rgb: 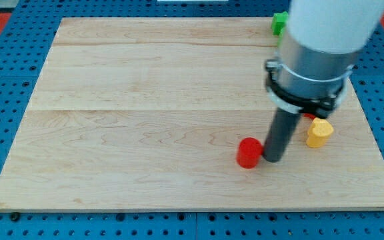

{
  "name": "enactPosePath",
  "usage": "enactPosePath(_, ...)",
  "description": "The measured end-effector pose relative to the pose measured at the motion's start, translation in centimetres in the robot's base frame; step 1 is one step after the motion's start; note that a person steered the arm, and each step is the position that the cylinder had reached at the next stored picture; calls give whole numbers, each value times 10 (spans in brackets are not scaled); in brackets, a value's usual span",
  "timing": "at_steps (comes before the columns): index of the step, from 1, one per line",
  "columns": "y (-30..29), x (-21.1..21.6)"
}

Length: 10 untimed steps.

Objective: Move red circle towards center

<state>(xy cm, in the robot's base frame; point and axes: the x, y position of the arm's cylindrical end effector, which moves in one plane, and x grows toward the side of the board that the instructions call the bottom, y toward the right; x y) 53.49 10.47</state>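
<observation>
The red circle [249, 153] is a short red cylinder lying on the wooden board [145, 120], right of the board's centre and towards the view's bottom. My tip [272, 160] is the lower end of the dark rod. It rests on the board right against the red circle's right side, touching it or nearly so. The arm's white and grey body fills the view's top right and hides part of the board behind it.
A yellow block [319, 133] lies just right of the rod. A small piece of another red block [309, 117] shows above the yellow one. A green block [280, 23] sits at the board's top edge, partly hidden by the arm. Blue pegboard surrounds the board.
</observation>
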Motion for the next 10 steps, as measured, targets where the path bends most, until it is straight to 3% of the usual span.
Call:
enactPosePath(2,-48,30)
enactPosePath(3,-106,-13)
enactPosePath(4,-120,-35)
enactPosePath(8,-42,-32)
enactPosePath(10,-4,-51)
